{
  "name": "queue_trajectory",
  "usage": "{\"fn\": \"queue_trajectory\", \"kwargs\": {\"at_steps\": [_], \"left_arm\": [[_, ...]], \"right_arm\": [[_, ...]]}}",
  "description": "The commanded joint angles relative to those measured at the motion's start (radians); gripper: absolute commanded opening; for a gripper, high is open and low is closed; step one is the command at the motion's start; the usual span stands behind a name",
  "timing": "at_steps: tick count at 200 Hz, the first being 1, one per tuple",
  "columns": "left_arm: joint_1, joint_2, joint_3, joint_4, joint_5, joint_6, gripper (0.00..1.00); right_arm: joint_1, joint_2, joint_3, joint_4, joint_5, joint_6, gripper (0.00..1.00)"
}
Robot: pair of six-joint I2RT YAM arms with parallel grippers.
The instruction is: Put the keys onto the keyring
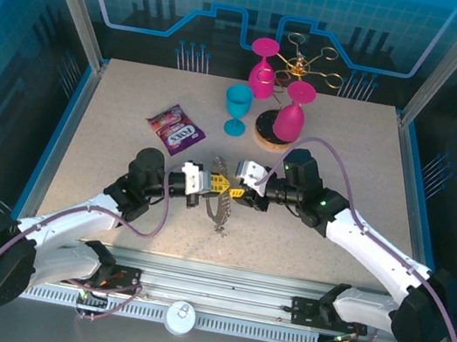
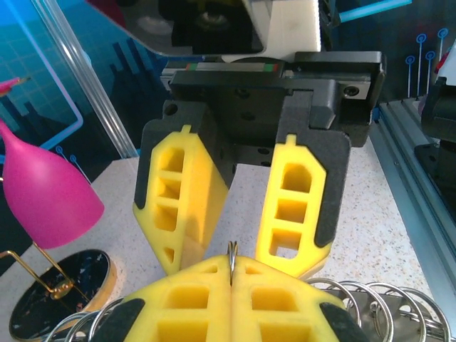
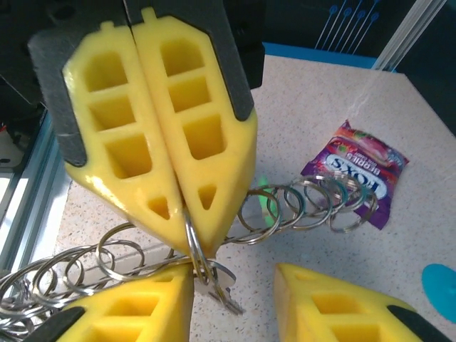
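Now | keyring point(image 1: 220, 209) hangs upright, edge-on | left end effector point(image 3: 189, 214) clamps rim

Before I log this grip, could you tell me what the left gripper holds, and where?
The left gripper pinches the thin metal keyring by its wire, right at the fingertips.

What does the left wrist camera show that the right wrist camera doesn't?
Left wrist: a pink goblet, a gold wire stand and a round dark base. Right wrist: a purple candy packet and a blue goblet's foot. Both: the left gripper shut on the keyring, the right gripper open.
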Motion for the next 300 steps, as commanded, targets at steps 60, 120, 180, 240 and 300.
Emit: {"fn": "queue_trajectory", "kwargs": {"at_steps": [60,120,180,240,300], "left_arm": [[-0.005,0.005,0.006,0.079,0.036,-0.017,0.0],[-0.004,0.006,0.009,0.075,0.047,-0.017,0.0],[-0.004,0.016,0.011,0.073,0.023,-0.02,0.0],[-0.042,0.01,0.11,-0.268,-0.12,0.182,0.19],[-0.053,0.009,0.148,-0.408,-0.159,0.281,0.0]], "right_arm": [[-0.012,-0.072,-0.054,0.064,-0.079,0.006,0.3],[-0.012,-0.05,-0.045,0.097,-0.092,0.014,0.18],[-0.005,-0.02,0.025,-0.004,-0.05,-0.054,0.0],[0.067,0.084,0.247,-0.395,0.08,-0.274,0.0],[0.117,0.119,0.337,-0.404,0.067,-0.27,0.0]]}}
